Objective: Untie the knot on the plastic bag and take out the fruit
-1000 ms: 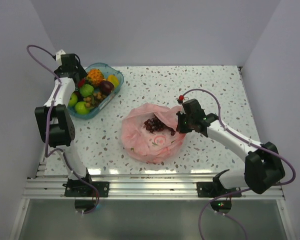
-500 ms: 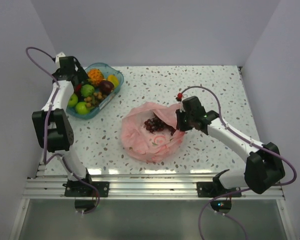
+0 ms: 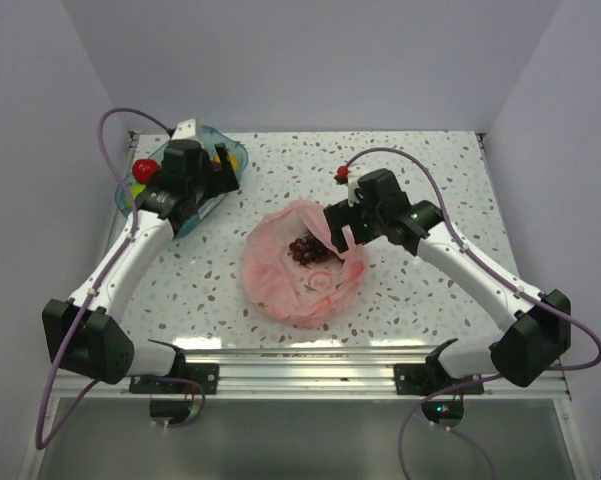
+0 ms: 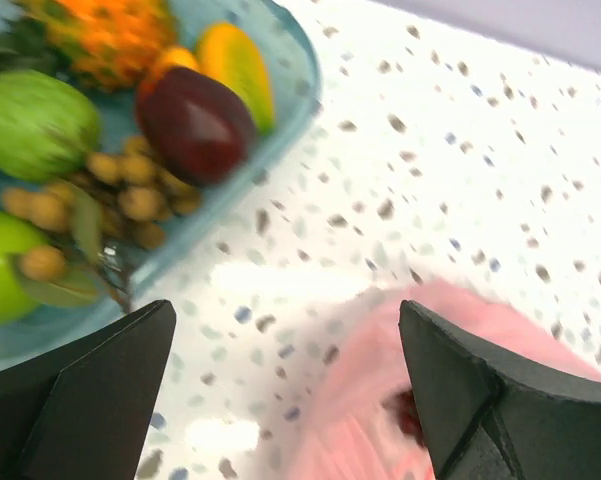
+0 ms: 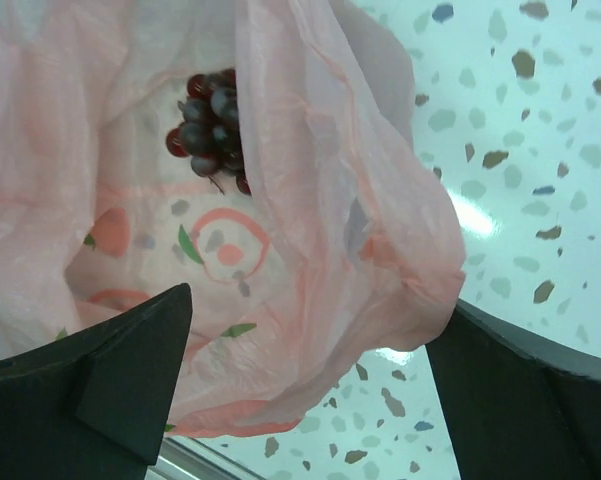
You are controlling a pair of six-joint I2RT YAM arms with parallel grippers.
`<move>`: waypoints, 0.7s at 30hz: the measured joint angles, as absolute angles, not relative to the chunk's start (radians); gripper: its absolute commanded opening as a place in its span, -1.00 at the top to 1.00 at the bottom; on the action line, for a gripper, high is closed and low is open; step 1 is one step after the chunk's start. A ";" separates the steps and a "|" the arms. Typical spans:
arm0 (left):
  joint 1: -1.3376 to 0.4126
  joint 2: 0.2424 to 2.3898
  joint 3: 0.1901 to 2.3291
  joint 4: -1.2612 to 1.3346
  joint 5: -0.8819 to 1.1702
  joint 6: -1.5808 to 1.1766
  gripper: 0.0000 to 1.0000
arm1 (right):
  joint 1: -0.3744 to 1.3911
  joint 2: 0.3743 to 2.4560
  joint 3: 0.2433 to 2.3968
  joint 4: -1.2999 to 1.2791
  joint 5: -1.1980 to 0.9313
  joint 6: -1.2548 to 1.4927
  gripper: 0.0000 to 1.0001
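Note:
The pale-pink plastic bag (image 3: 302,272) lies mid-table with its mouth open; no knot is in view. Dark purple grapes (image 3: 308,248) rest inside it, also seen in the right wrist view as grapes (image 5: 208,125). My right gripper (image 3: 334,226) hangs open over the bag's right rim, and a loose fold of the bag (image 5: 340,250) droops between its fingers without being pinched. My left gripper (image 3: 220,180) is open and empty above the tray's near-right edge, between the tray and the bag (image 4: 450,400). More fruit, including a green apple (image 4: 30,120), lies in the tray.
The blue tray (image 4: 290,80) at the back left holds a dark plum (image 4: 195,120), a yellow fruit (image 4: 235,70), a small pineapple (image 4: 100,35) and brown longans (image 4: 130,195). In the top view my left arm covers most of the tray (image 3: 232,152). Walls close in left, right and behind.
My right gripper has opened, let go of the bag's rim and risen a little. My left arm has swung from the tray's far-left side to its right edge, towards the bag.

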State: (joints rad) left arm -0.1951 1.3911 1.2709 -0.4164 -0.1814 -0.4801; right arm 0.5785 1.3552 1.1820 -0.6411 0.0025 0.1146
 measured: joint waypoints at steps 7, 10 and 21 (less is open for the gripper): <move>-0.479 1.275 1.143 -0.440 -0.143 -0.541 -1.00 | 0.668 1.473 1.347 -0.675 0.107 0.016 -0.97; -0.607 1.270 1.097 -0.432 -0.149 -0.574 -1.00 | 0.672 1.552 1.378 -0.678 0.170 -0.012 -0.97; -0.799 1.311 0.912 -0.413 -0.169 -0.690 -1.00 | 0.669 1.746 1.399 -0.668 0.205 -0.043 -0.76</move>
